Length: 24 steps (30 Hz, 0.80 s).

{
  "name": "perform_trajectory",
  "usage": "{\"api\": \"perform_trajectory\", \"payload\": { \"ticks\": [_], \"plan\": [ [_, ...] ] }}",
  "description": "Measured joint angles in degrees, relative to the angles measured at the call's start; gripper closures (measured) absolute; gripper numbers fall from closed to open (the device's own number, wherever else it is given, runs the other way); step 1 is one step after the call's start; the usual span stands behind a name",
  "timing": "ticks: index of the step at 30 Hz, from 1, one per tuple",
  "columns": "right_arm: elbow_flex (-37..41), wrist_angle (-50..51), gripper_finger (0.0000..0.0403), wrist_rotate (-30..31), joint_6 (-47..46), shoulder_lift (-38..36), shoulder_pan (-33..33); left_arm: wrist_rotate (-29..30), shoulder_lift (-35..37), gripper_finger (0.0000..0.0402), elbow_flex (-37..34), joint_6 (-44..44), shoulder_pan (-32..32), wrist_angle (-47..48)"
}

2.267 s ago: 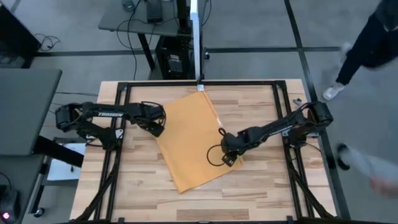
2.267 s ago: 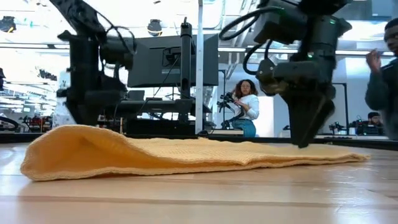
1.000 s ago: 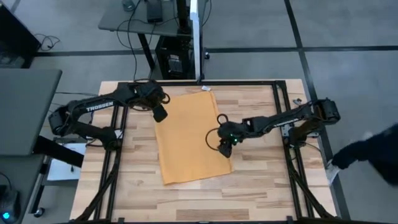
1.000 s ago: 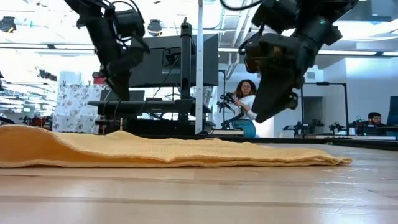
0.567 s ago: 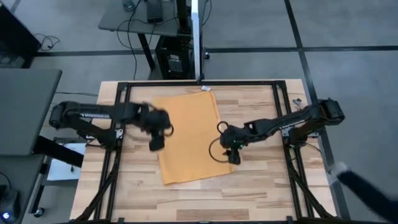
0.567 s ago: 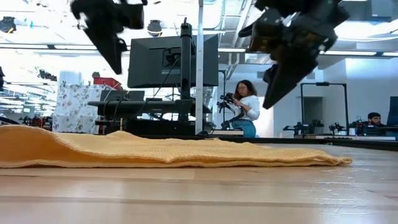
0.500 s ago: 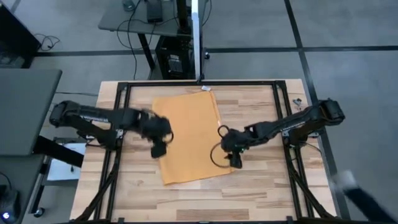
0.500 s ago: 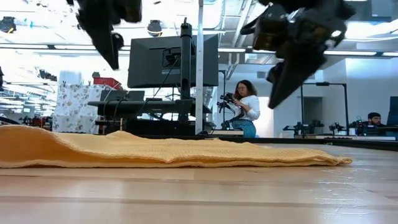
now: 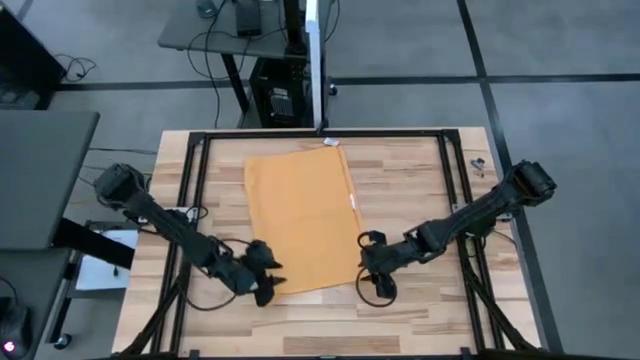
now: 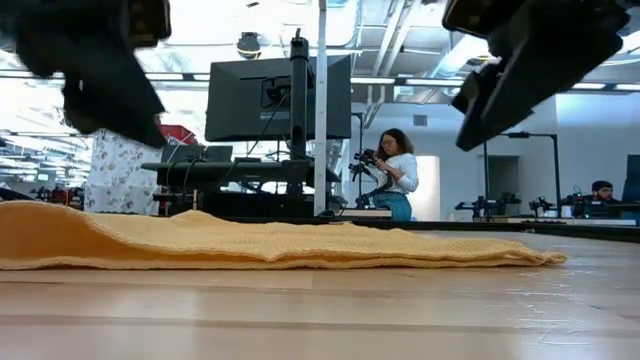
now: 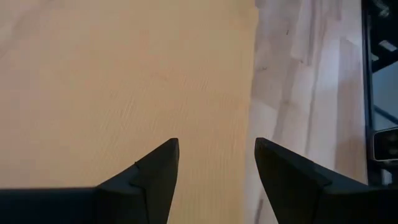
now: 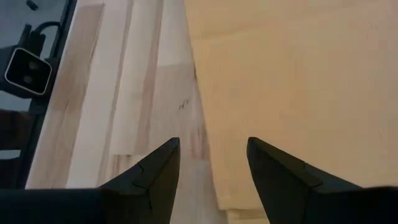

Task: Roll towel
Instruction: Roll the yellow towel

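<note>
The mustard-orange towel (image 9: 303, 220) lies spread flat on the wooden table, with its long sides running from far to near. A small white tag (image 9: 355, 201) sits on its right edge. My left gripper (image 9: 268, 281) is open and hovers above the towel's near left corner. The left wrist view (image 11: 216, 144) shows cloth under it and the towel's edge (image 11: 250, 124) beside one finger. My right gripper (image 9: 369, 263) is open and hovers over the near right corner. The towel's edge (image 12: 202, 134) runs between its fingers (image 12: 213, 142). In the low view both grippers (image 10: 110, 90) (image 10: 505, 95) hang clear above the towel (image 10: 280, 245).
A black frame (image 9: 455, 190) runs around the table's edges. An upright post (image 9: 318, 120) stands at the middle of the far edge. Bare wood (image 9: 420, 320) lies near and right of the towel. People and monitors show in the room beyond the table (image 10: 395, 170).
Both grippers have gone toward the table's near edge. The left went from beside the towel's far left corner to its near left corner. The right went from the right edge to the near right corner. The towel has turned and now lies straighter.
</note>
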State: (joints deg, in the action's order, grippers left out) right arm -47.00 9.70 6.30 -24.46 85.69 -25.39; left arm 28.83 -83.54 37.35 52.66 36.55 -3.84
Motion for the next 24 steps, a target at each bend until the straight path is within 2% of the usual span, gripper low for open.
{"api": "perform_trajectory", "payload": {
  "ticks": [8,12,24],
  "plan": [
    [0.7,0.1,0.0221,0.0,-0.1,0.0,-0.8,0.1,-12.7,0.0208,-1.0,1.4,3.9,-6.0],
    [0.7,0.5,0.0221,0.0,0.6,0.1,-0.9,0.3,-16.6,0.0208,-0.7,3.9,6.2,-9.1],
    [0.7,3.4,0.0221,0.2,6.8,0.9,-0.4,-1.8,-14.3,0.0208,-0.9,2.5,7.1,-7.4]
  ]
}}
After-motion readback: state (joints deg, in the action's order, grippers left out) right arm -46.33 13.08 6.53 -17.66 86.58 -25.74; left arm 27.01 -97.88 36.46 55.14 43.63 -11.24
